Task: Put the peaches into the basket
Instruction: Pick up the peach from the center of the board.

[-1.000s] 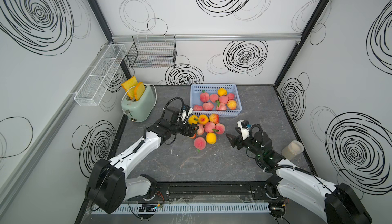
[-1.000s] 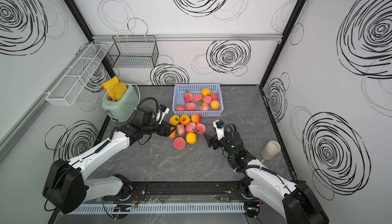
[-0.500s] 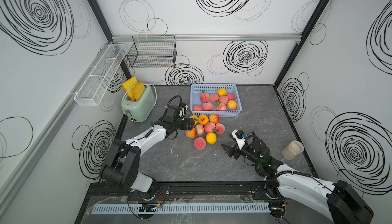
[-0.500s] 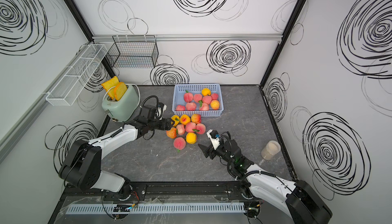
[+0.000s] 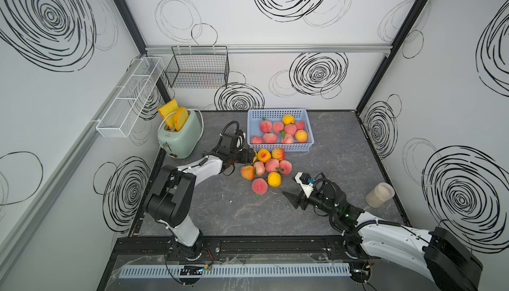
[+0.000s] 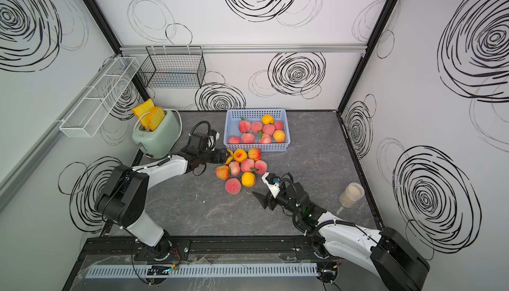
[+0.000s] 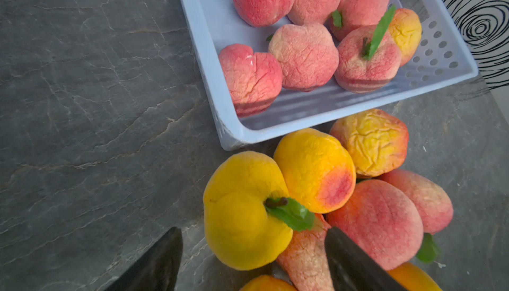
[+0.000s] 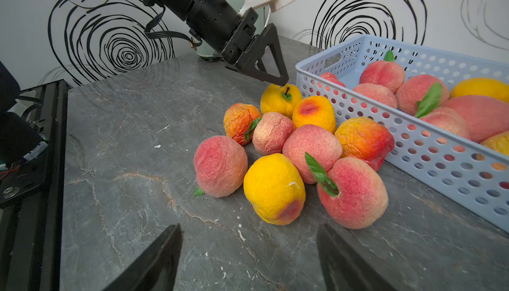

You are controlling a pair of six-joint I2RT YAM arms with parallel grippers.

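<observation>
Left gripper (image 7: 253,248) is hanging over a yellow, green-leafed peach (image 7: 242,215), jaws spread, not pinching.
Top views are mostly hiding that peach. The left wrist view is showing it on the table beside the pale blue perforated plastic basket (image 7: 203,55). Right gripper (image 8: 250,251) is hovering spread and empty, facing the loose peach pile (image 8: 289,151).

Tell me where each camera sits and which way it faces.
Top views: high above the front edge, looking down on the table; left gripper and right gripper show.
Left wrist: above the yellow peach, facing the basket corner; left gripper shows.
Right wrist: low over the table, facing the peach pile; right gripper and left gripper show.
Shared: all show basket and peach pile.
</observation>
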